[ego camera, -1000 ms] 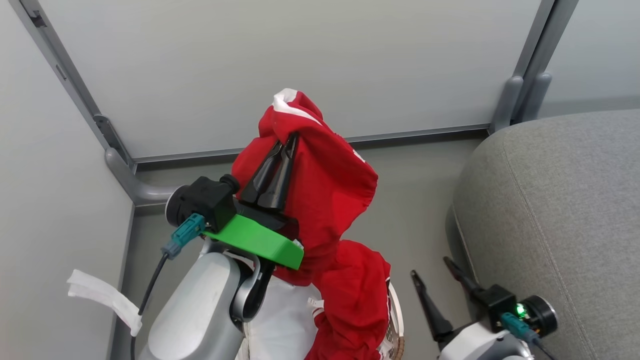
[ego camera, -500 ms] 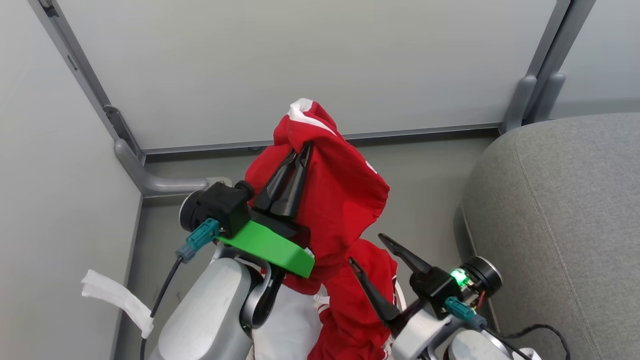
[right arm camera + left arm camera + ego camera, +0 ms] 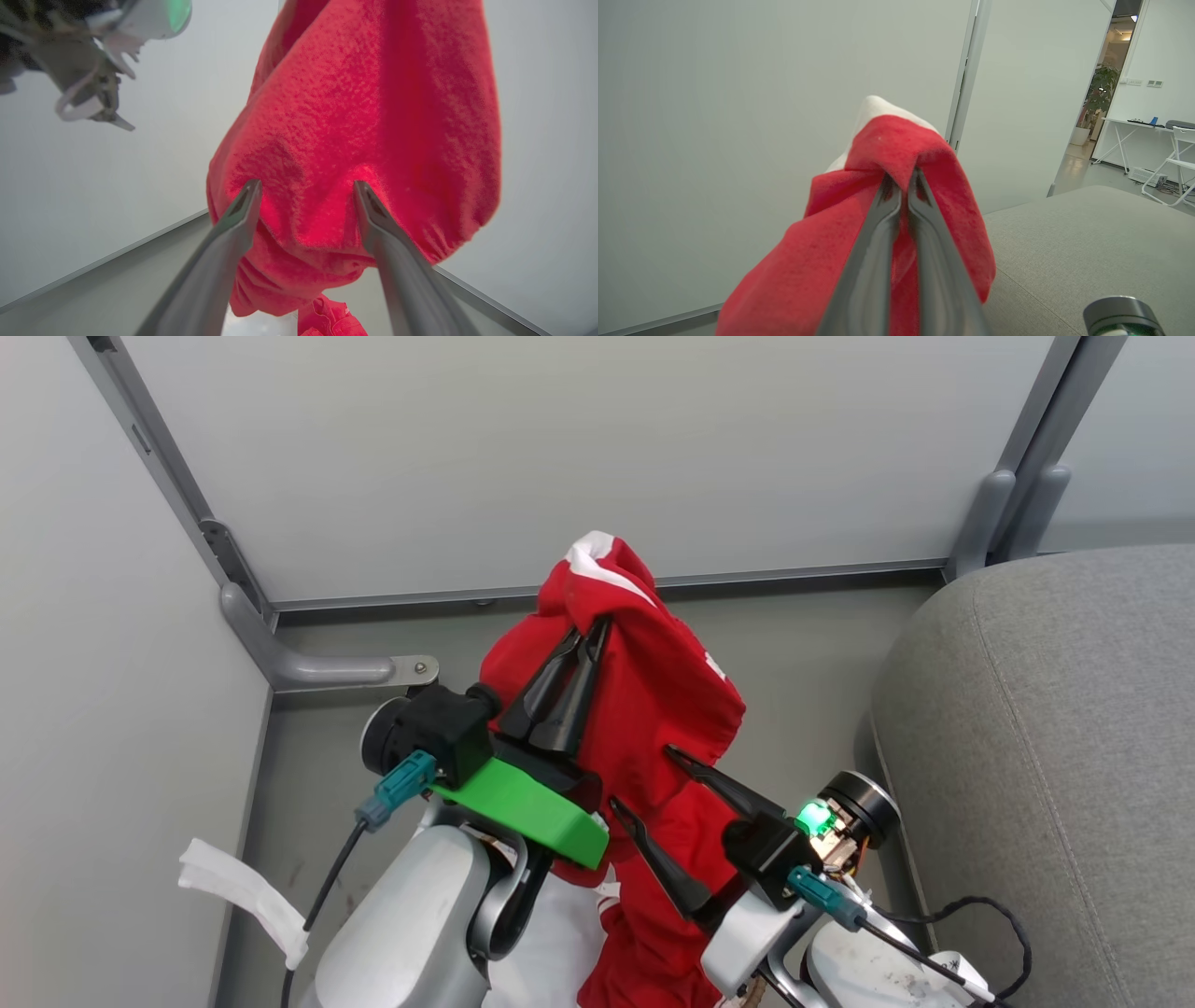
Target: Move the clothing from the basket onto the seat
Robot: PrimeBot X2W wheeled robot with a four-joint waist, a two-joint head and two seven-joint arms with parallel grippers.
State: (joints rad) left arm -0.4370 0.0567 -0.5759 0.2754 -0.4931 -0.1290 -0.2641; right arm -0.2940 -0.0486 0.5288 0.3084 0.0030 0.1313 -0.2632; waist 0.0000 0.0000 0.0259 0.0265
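My left gripper is shut on a fold of the red clothing, which has white trim at its top. It holds the garment up in the air. The garment hangs down towards the basket, of which a piece of white liner shows under my arms. In the left wrist view the closed gripper pinches the red cloth. My right gripper is open, its fingers against the hanging fabric. In the right wrist view that gripper frames the red bulge. The grey seat lies to the right.
Pale partition walls with grey metal frames close off the corner ahead and to the left, with a floor bracket. A white strip hangs from my left arm's cable. Past the seat a doorway shows a plant and a white table.
My right gripper has come up and left from beside the seat to the hanging garment, staying open. The left gripper keeps its hold. The head camera has shifted a little.
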